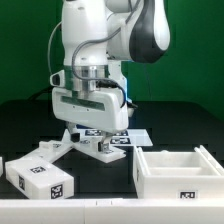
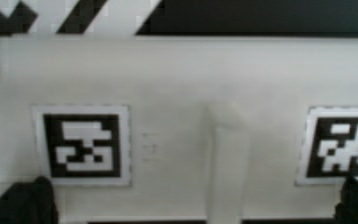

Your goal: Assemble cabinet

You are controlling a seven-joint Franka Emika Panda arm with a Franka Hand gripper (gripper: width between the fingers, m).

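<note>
A green backdrop point(image 1: 25, 50) stands behind a matte black table point(image 1: 110, 208). On it the cabinet lies in loose parts of smooth white plastic.

At the exterior view's left edge a small white piece point(image 1: 3, 165) is cut off by the frame. Beside it lies a closed box piece point(image 1: 40, 177), blocky, with black-and-white square tags on its faces.

In the middle the white arm point(image 1: 100, 40) reaches down, and its gripper point(image 1: 97, 135) is low over a flat panel point(image 1: 105, 150). The wrist view shows that panel point(image 2: 176, 90) with two tags and a raised ridge between them. The dark fingertips point(image 2: 16, 203) sit wide apart at either side. Whether they touch the panel I cannot tell.

Just behind it lies the thin marker board point(image 1: 138, 136).

At the right stands an open box piece point(image 1: 180, 172), a square tray with upright walls and a small tag on its front. Its hollow shows plain white floor.
</note>
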